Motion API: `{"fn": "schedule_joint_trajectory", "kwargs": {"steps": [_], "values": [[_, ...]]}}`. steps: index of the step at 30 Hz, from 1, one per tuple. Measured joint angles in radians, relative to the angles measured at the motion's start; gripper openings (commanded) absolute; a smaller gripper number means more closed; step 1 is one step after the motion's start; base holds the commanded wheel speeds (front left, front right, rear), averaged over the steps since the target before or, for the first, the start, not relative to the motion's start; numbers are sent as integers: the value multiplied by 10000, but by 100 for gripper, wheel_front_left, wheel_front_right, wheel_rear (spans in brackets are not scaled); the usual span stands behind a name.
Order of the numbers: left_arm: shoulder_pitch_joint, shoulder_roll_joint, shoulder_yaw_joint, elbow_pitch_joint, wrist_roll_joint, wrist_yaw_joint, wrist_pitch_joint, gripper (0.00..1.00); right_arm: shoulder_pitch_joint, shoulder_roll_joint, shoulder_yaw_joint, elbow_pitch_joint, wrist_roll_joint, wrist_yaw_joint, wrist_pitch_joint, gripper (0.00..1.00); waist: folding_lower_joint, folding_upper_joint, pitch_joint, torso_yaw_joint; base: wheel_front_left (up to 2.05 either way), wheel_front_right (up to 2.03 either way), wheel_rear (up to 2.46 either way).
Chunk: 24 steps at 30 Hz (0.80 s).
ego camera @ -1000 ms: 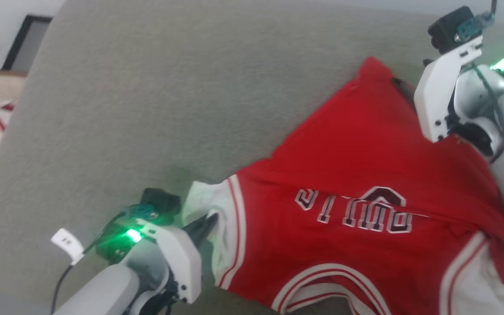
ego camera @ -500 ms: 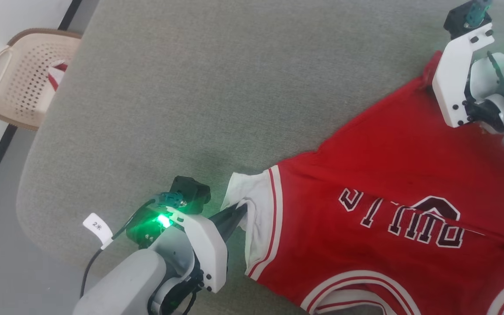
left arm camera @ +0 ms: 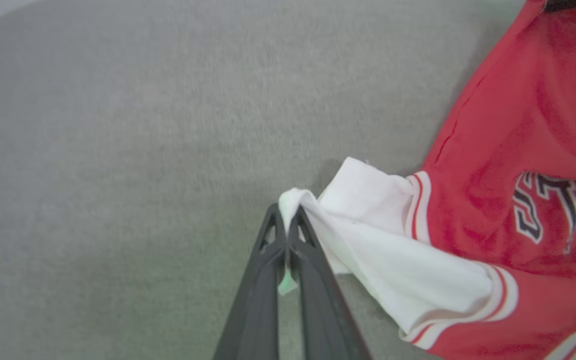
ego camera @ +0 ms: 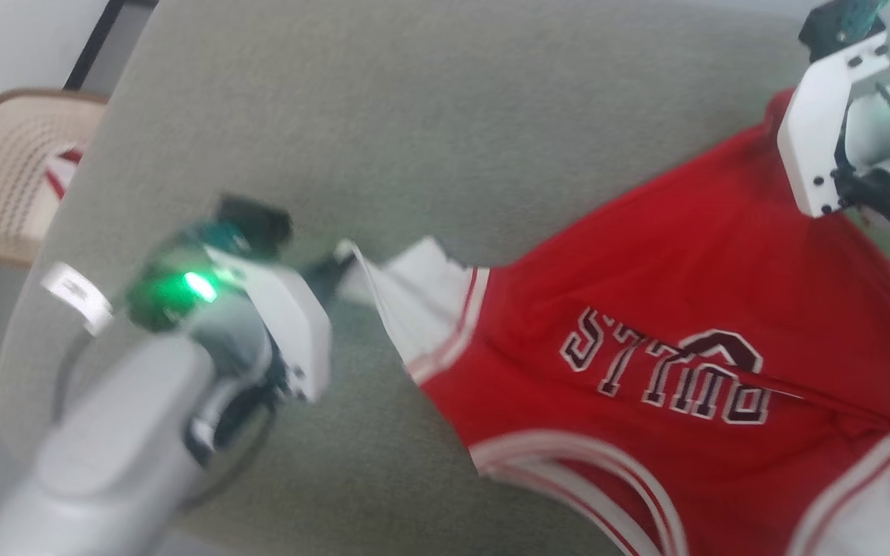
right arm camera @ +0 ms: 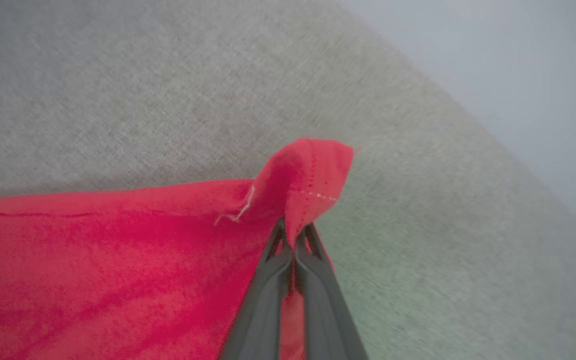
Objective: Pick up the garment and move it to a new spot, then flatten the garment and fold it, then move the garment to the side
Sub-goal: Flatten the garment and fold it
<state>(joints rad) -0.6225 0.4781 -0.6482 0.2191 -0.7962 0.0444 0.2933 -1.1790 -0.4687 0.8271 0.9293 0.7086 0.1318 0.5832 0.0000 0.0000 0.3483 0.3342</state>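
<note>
Since 1 s ago: R gripper [right arm camera: 295, 235] has shut on a red hem corner [right arm camera: 313, 170] of the garment [ego camera: 684, 270]; L gripper [left arm camera: 286, 220] has pulled the white sleeve [left arm camera: 368, 210] up into a taut point; head cam shifted too. Pad [ego camera: 445, 116]: grey-green fabric, rounded corners, lies under everything. Garment: on pad's right half in head view, stretched betw. both grippers, lettering [ego camera: 661, 374] face up, striped trim [ego camera: 568, 455] toward bottom edge. Basket [ego camera: 5, 193]: beige, perforated, beyond pad's left edge, w/ red-white cloth [ego camera: 59, 174] in it. L fingers [left arm camera: 263, 280]: pressed together, pinching sleeve edge, a bit of white cloth poking out betw. them. R fingers [right arm camera: 263, 300]: closed tight, red corner bunched over the tips. Green LED [ego camera: 198, 286] lit on L wrist.
</note>
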Motion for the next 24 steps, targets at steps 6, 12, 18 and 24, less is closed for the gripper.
{"fn": "schedule_joint_trajectory", "kwargs": {"steps": [6,12,18,24], "values": [[-1407,794,349,-309,138,157,1041,0,-377,-198,111,-393,280,-2,-550,0,0,0,-558,-614,0,0,0],[-3058,1390,546,-98,428,-73,1896,0,-848,-314,42,-736,403,-2,-1091,0,0,0,-1147,-1242,0,0,0],[-4749,1457,587,660,732,-424,2261,0,-1371,-353,-265,-897,397,-2,-1469,0,0,0,-1643,-1800,0,0,0],[-6360,1246,535,1766,1344,-721,1889,0,-1903,-301,-646,-794,-6,0,-1971,0,0,0,-1746,-2212,0,0,0]]}}
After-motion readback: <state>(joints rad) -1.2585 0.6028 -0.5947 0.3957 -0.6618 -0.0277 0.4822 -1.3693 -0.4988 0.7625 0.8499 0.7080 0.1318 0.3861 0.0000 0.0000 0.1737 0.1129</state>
